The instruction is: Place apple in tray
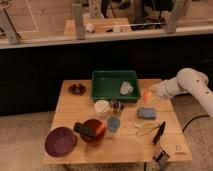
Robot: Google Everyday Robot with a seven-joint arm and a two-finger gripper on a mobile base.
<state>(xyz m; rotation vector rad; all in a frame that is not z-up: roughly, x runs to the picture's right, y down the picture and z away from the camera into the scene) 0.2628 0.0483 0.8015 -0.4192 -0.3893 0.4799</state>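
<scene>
The apple (147,94) is small and orange-red, and is held above the table just off the right end of the dark green tray (107,91). My gripper (150,94), at the end of the white arm reaching in from the right, is shut on the apple. The tray stands at the back middle of the wooden table (70,112) and holds a pale crumpled item (126,88) in its right part.
A blue sponge (146,113) lies below the apple. A white cup (102,106), a blue cup (114,123), a dark red bowl (92,131), a maroon plate (60,141), a small dark dish (77,89) and a black tool (159,132) share the table.
</scene>
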